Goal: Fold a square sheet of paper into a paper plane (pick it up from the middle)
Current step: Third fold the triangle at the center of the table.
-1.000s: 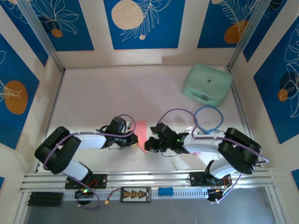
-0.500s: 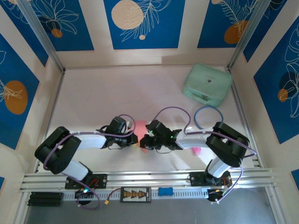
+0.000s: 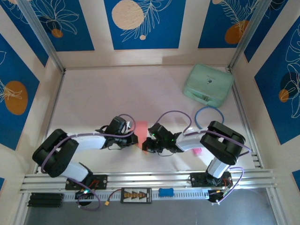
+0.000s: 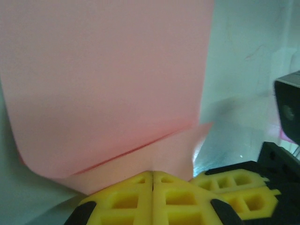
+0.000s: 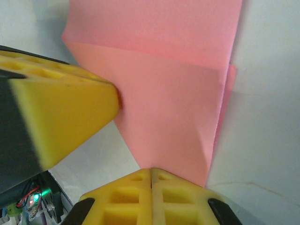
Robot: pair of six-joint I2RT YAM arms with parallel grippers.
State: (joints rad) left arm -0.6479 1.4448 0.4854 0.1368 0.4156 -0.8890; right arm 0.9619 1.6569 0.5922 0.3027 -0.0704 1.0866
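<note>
Paper (image 5: 164,93), salmon-pink and already part-folded, is lying on the table (image 3: 117,93) near its front edge, between the two arms and well apart from the mint-green case (image 3: 208,84) in the far right corner. In the right wrist view a slanted flap is lying over the lower layer, with a crease running across the sheet and a thin strip of the under layer peeking out along the right side.

The left gripper (image 4: 152,174) is showing its yellow fingers pressed together, tips right at the edge of the sheet. The right gripper (image 5: 151,171) is doing the same from the opposite side. I cannot tell whether either pair is nipping the paper or only bearing down on it.

By my reading, the arms are working on an early corner fold, shaping the nose, with the dart far from finished. The next move is probably asking for one gripper to be pinning the sheet flat while the other is running along the crease to sharpen it. The layers look slightly out of line, so the thin paper may be sliding as pressure is applied.
</note>
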